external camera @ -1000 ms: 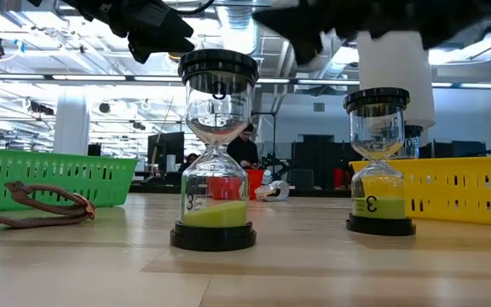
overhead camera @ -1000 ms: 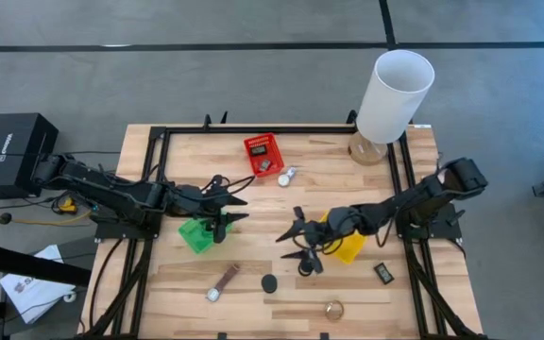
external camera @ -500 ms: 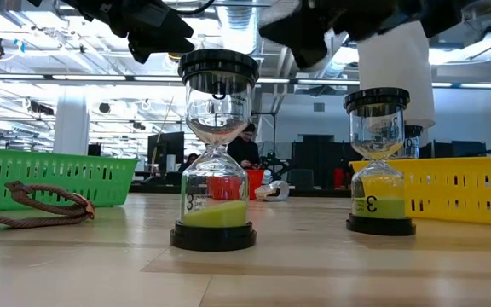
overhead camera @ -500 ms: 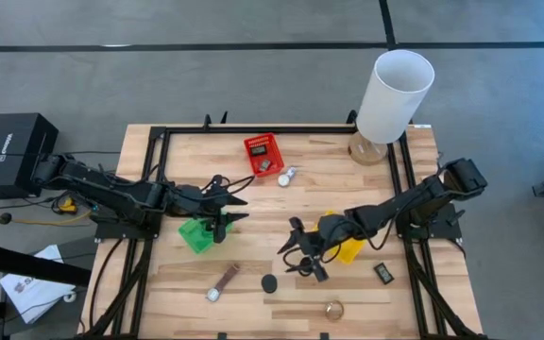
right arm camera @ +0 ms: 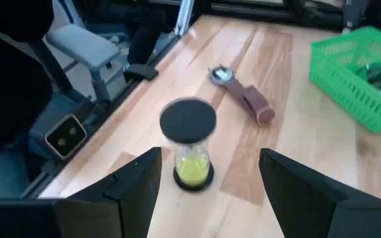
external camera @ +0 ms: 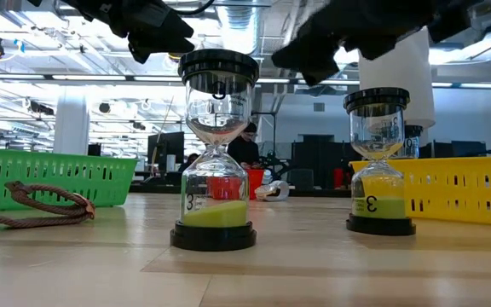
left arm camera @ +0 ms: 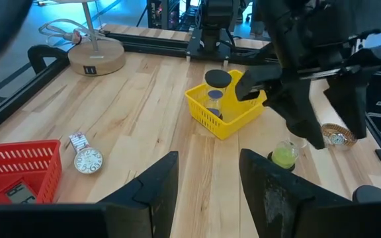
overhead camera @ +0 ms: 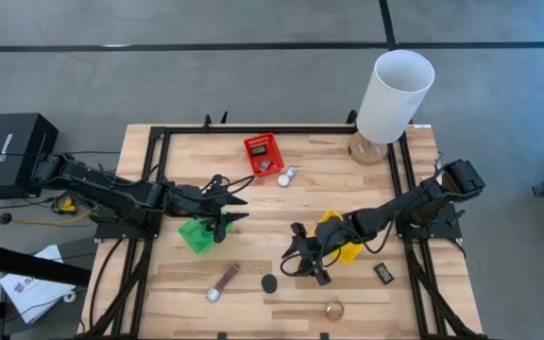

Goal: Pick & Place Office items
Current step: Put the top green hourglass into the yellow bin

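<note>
- Where the right gripper (overhead camera: 302, 260) hangs above the desk (overhead camera: 253, 212), its fingers (right arm camera: 134, 180) stand apart with nothing between them; a sand timer (right arm camera: 188, 144) with a black cap and yellow-green sand stands upright on the wood just ahead of them.
- In the low view two sand timers show: the nearer (external camera: 217, 149) and the farther (external camera: 379, 162), each marked with the digit "3" on the lower bulb. The farther one stands just beside the yellow basket (external camera: 467, 188).
- The yellow basket (left arm camera: 225, 109) holds one more black-capped timer (left arm camera: 217, 86).
- A brown-strapped watch (overhead camera: 222, 282) lies flat near the desk's front edge; a gold watch (overhead camera: 334, 309) lies farther right, also near the front edge.
- A small black flat item (overhead camera: 383, 273) lies just beside the yellow basket, on its front right side; any writing on it is too small to read.
- The left gripper (overhead camera: 237, 209) hovers over the green basket (overhead camera: 195, 235), fingers (left arm camera: 154, 182) apart and empty.
- The red basket (overhead camera: 263, 154) sits toward the back of the desk with two small items inside; a round silver dial piece (left arm camera: 88, 159) lies just beside it.
- A tall white cylinder lamp (overhead camera: 395, 94) stands on a round wooden base at the back right corner.
- A black box (overhead camera: 12, 146) off the desk's left side bears white lettering, not legible.
</note>
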